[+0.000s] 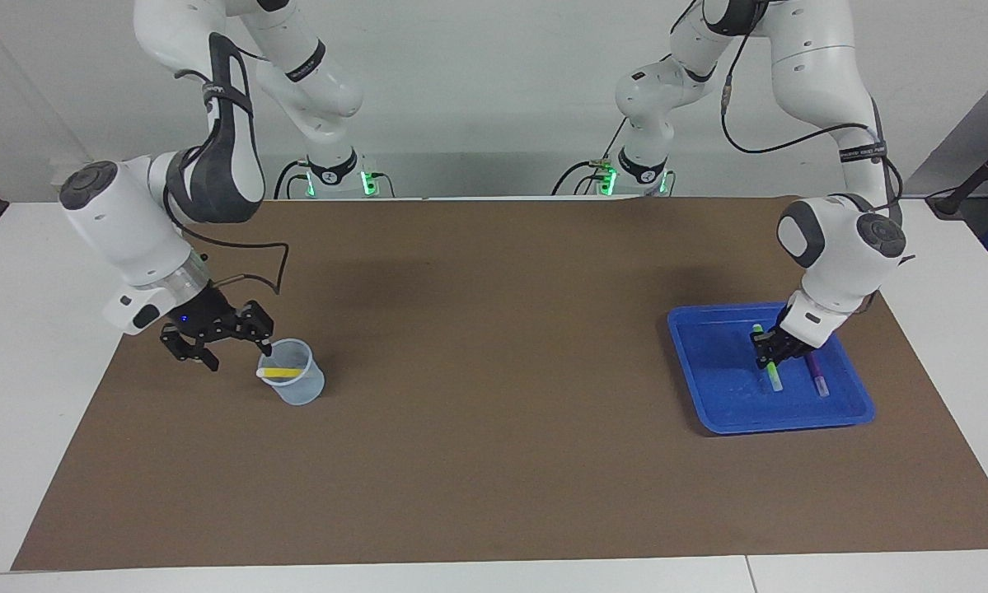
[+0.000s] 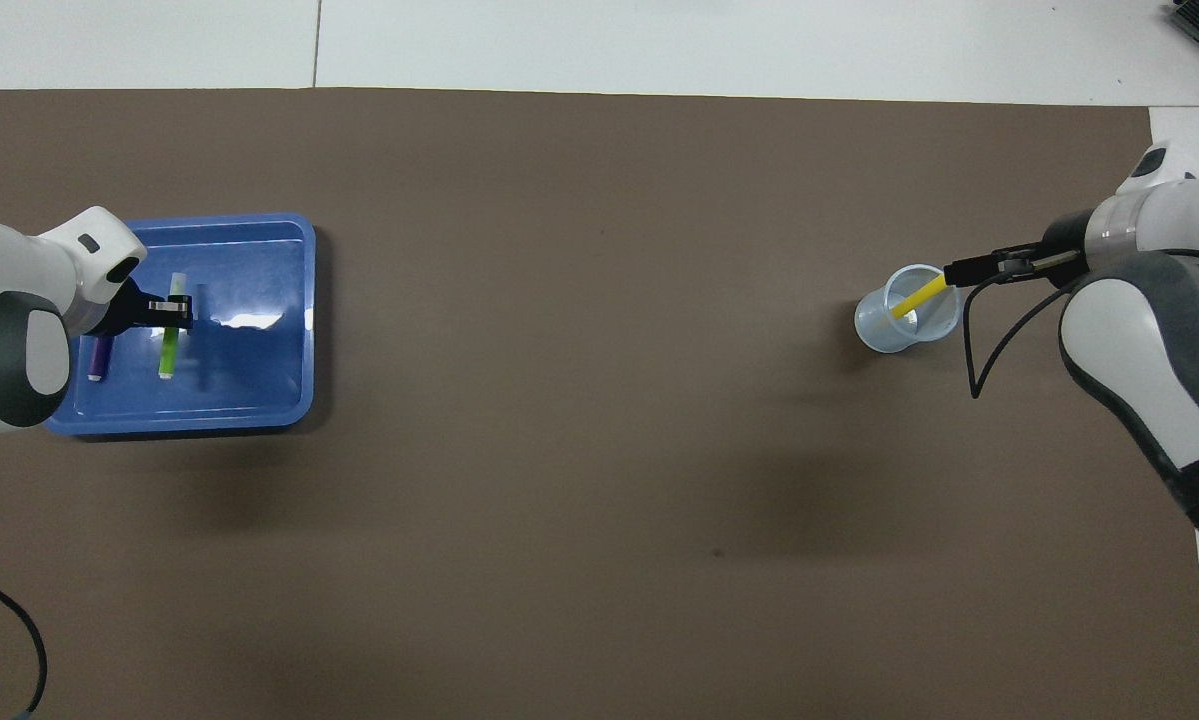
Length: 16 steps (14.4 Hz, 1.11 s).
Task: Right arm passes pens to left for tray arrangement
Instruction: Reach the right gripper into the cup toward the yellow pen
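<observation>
1. Two grippers work at separate ends of the table. The left gripper [image 1: 772, 350] is down inside the tray [image 1: 708, 387], closed on the green pen [image 1: 770, 372] around its middle.
2. In the overhead view the left gripper [image 2: 171, 313] crosses the green pen [image 2: 168, 350] at right angles; the pen's whitish ends show on both sides of the fingers.
3. The green pen lies lengthwise, one end pointing toward the robots and the other away; whether it rests on the tray floor or is slightly lifted cannot be told.
4. The purple pen [image 1: 815, 372] lies flat in the tray just beside the green pen, roughly parallel to it and apart from the gripper's tips. From above, the purple pen [image 2: 98, 357] is partly covered by the left arm's wrist.
5. The tray [image 2: 294, 300] sits on the brown mat [image 1: 494, 329] toward the left arm's end of the table.
6. The right gripper [image 1: 228, 346] has its jaws spread, holding nothing. It is still above the translucent cup [image 1: 300, 385], coming down.
7. Seen from above, the right gripper [image 2: 969, 270] meets the upper end of the yellow pen [image 2: 914, 300].
8. The yellow pen [image 1: 279, 372] leans inside the cup [image 2: 884, 335], its whitish tip at the rim. The cup stands upright toward the right arm's end of the table, well apart from the tray.
</observation>
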Motion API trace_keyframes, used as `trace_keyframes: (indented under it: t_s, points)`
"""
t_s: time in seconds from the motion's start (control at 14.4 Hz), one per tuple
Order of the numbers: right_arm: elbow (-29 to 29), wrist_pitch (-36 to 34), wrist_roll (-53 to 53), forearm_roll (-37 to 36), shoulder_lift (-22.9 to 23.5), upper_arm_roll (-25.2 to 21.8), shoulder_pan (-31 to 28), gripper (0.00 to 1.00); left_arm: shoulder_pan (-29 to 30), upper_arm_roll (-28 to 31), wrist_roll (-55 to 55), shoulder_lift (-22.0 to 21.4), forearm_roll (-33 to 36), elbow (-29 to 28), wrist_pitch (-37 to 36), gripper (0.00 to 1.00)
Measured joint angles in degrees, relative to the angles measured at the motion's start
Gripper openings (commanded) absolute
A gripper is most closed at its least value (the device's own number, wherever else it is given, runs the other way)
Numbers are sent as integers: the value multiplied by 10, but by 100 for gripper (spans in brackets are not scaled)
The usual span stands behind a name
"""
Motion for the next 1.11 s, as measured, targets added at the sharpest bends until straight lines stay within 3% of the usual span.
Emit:
trace_keyframes:
  t_s: [0.62, 1.11]
  points:
    - [-32, 43, 0, -2, 5, 2, 7, 47, 5, 2, 0, 0, 16, -15, 23, 0]
    - [-32, 43, 0, -12, 5, 2, 7, 42, 7, 2, 0, 0, 16, -31, 35, 0]
